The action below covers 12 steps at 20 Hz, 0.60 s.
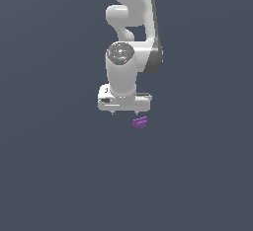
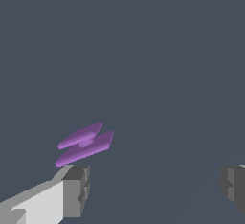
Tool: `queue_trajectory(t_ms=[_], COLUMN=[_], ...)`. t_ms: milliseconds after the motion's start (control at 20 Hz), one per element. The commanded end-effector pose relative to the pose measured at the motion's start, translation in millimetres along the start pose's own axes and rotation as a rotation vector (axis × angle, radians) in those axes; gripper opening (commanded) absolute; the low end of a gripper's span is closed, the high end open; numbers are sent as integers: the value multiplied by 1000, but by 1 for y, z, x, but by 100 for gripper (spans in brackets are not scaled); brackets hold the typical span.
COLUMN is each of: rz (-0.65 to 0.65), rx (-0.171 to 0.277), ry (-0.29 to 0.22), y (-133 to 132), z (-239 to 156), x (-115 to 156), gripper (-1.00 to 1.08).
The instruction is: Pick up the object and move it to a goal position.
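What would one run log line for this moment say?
gripper: open, empty | small purple grooved block: on surface, beside one finger, not between | phase: pre-grasp

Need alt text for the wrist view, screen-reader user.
A small purple piece, made of two flat slabs with a groove between, lies on a plain dark grey surface, ahead of the open claw and not held. One grey fingertip pad sits close to the piece; the other shows at the frame's edge.
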State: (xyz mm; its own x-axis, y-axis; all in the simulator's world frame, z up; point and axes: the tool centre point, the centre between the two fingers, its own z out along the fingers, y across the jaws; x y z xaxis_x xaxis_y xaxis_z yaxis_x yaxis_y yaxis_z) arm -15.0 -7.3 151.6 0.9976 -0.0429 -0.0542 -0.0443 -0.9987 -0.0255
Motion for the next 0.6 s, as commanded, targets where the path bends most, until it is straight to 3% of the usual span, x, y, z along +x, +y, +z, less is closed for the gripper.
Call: queue_trajectory(t_ms=[0, 550], rz=[0, 18], rx=[0, 36], ry=[0, -14], y=[0, -3], z=[0, 8], x=[0, -6], gripper=[100, 100])
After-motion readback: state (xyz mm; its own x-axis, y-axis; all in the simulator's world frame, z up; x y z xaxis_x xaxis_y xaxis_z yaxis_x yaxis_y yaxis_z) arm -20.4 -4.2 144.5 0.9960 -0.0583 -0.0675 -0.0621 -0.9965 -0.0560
